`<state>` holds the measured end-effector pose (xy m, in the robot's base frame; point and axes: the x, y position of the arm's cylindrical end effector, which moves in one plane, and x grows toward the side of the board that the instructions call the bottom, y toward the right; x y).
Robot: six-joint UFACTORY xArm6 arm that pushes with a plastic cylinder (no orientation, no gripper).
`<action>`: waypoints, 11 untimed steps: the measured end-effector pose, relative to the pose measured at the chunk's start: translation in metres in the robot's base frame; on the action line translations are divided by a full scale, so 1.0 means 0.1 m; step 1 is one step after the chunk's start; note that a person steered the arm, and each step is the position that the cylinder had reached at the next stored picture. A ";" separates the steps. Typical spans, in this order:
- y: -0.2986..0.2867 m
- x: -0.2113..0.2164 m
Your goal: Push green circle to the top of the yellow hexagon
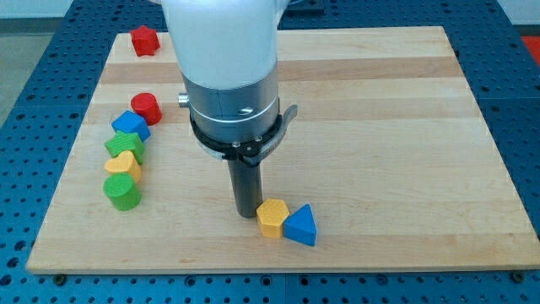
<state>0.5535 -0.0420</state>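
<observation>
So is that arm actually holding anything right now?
No, nothing is held. My tip is a plain rod, standing just left of the yellow hexagon.

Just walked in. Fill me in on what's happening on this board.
My tip rests beside the yellow hexagon, on its left, with a blue triangle touching the hexagon's right. The green circle I must push above that hexagon sits far off at the view's left, at the bottom of a column of blocks, untouched.
</observation>
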 end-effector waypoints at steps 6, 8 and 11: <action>-2.10 -0.19; -1.73 -0.25; -0.92 -0.36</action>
